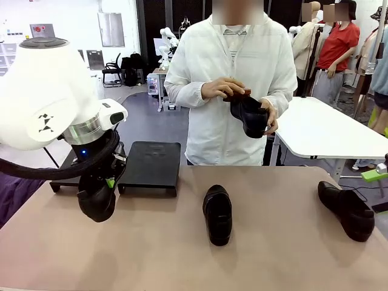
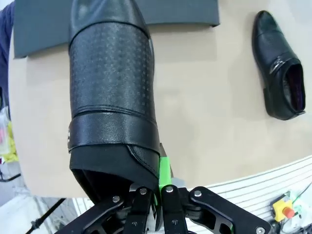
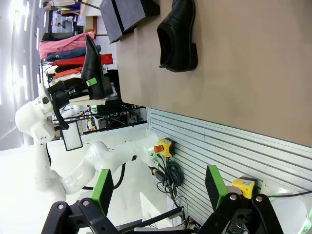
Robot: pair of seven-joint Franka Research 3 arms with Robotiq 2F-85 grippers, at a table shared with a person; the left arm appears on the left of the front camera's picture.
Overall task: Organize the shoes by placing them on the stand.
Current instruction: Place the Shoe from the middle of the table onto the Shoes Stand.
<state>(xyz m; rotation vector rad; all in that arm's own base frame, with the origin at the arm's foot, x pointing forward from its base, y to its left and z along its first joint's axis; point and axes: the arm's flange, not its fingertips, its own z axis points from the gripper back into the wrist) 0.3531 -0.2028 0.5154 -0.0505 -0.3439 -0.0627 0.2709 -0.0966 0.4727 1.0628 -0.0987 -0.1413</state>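
Shoe [image 2: 112,87] in L gripper [image 2: 161,176], nr stand [image 1: 150,160]

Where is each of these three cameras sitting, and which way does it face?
Front: fixed between the arms, facing across the table at the person; the left arm shows.
Left wrist: on that arm, looking along the left fingers, shut on the held shoe, toward the stand.
Right wrist: rolled sideways, looking past the open right fingers along the table's edge toward the left arm.
Shared: all three show the middle shoe on the table.
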